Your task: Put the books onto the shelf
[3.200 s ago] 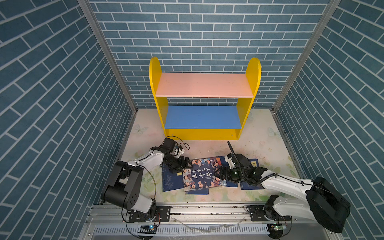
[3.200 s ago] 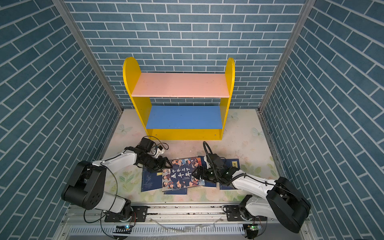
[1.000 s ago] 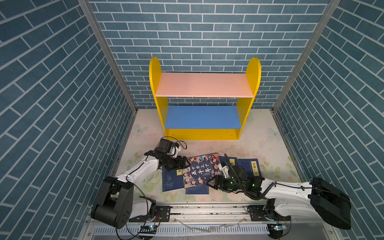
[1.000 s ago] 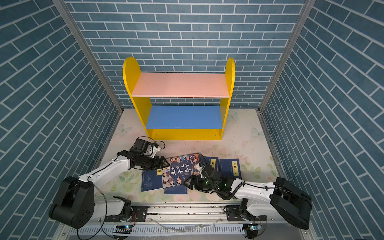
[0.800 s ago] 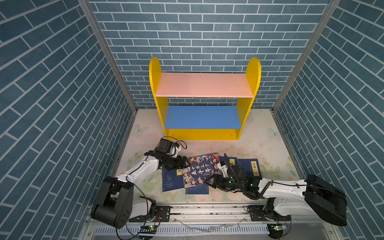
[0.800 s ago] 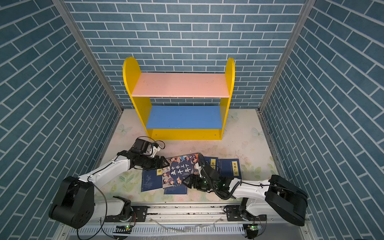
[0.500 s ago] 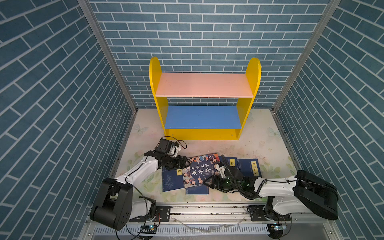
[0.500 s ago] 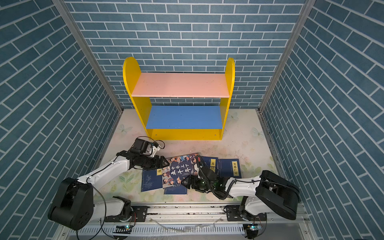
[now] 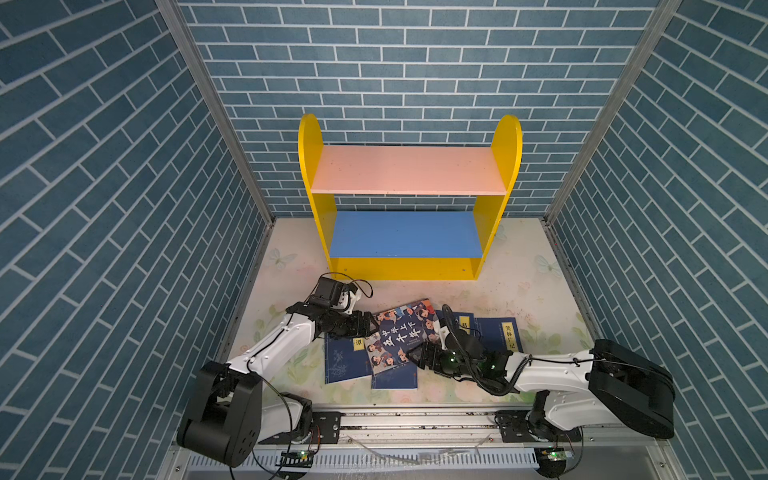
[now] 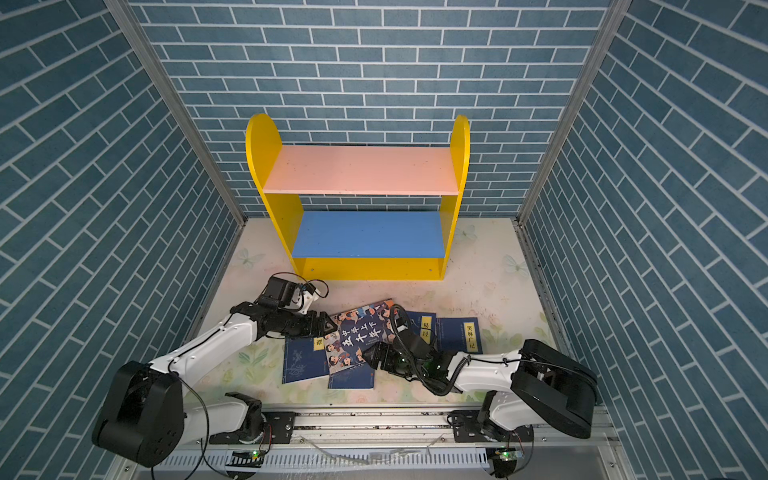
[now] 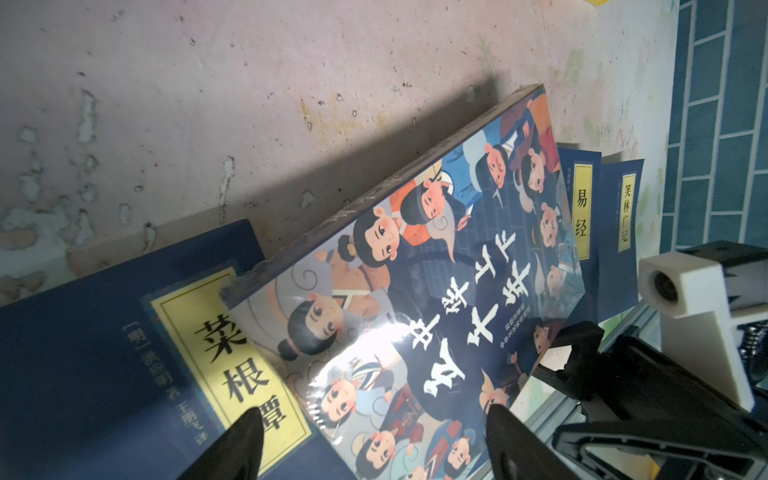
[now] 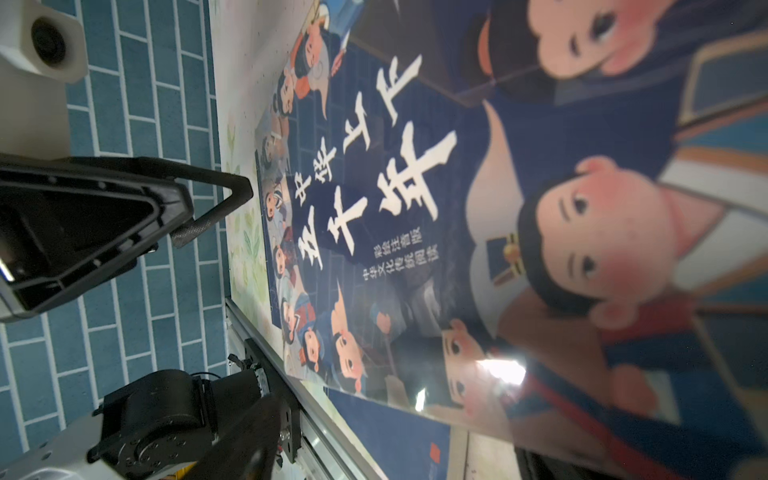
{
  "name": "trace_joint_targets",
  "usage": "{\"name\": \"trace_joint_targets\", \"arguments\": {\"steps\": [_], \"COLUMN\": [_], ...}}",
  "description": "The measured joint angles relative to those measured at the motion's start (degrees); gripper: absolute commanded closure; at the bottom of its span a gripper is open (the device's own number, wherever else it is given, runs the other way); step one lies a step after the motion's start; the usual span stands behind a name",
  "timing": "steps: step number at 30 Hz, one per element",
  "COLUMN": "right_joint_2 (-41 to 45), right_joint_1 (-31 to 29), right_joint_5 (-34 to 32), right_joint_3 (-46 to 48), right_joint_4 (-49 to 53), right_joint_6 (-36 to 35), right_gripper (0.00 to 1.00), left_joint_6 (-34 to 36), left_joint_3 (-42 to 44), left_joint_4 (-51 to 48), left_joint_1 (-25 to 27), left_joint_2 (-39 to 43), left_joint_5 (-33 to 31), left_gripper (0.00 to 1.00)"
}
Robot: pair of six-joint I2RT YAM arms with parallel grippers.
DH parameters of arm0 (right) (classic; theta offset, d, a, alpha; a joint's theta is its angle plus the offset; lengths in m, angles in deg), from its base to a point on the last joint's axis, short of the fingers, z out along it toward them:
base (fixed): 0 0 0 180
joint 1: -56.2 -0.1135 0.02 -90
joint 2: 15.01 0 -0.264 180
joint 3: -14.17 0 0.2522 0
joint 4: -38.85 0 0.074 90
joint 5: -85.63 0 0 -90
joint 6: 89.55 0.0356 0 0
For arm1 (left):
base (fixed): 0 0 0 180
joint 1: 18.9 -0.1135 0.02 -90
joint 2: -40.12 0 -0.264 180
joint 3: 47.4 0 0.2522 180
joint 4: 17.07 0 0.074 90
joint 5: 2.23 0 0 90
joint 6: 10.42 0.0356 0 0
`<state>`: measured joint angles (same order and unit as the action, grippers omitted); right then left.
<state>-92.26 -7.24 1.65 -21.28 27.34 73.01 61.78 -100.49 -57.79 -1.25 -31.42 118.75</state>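
Observation:
The large cartoon-faced book [image 9: 399, 336] [image 10: 359, 332] lies askew on top of navy books, its spine edge [image 11: 374, 199] raised above the floor. My left gripper [image 9: 369, 326] [image 11: 372, 419] is open, its fingers straddling the book's left corner. My right gripper [image 9: 419, 357] [image 10: 372, 357] is open at the book's lower right edge; one blurred finger [image 12: 249, 453] shows beside the cover [image 12: 457, 208]. A navy book with a yellow label [image 9: 345, 361] [image 11: 104, 353] lies left, another [image 9: 395, 378] in front, two more [image 9: 498, 336] at the right. The shelf [image 9: 409, 170] [image 10: 361, 170] stands empty at the back.
Blue brick walls [image 9: 124, 208] close in the floor on three sides. A metal rail [image 9: 415, 419] runs along the front edge, and both arm bases sit on it. Bare flowered floor [image 9: 519, 286] lies between the books and the shelf.
The cartoon book has turned and its far end has swung toward the shelf. Over the last second my right gripper slid left along the book's lower right edge; the left gripper rose and shifted slightly.

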Motion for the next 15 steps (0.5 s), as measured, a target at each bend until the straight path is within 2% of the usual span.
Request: {"name": "trace_joint_targets", "arguments": {"steps": [8,15], "right_joint_2": [-0.92,-2.62], "right_joint_1": [0.00,0.00], "right_joint_5": [-2.86,-4.09], "right_joint_3": [0.00,0.00], "right_joint_4": [-1.90,-4.20], "right_joint_6": [0.02,0.07], "right_gripper": [0.12,0.12], "left_joint_6": [4.07,8.83], "left_joint_3": [-5.51,-6.64], "left_joint_4": [-2.38,-0.42], "left_joint_1": [-0.02,0.26], "left_joint_2": [1.31,-0.94], "left_joint_5": [-5.73,-6.82], "left_gripper": [0.15,0.18]}}
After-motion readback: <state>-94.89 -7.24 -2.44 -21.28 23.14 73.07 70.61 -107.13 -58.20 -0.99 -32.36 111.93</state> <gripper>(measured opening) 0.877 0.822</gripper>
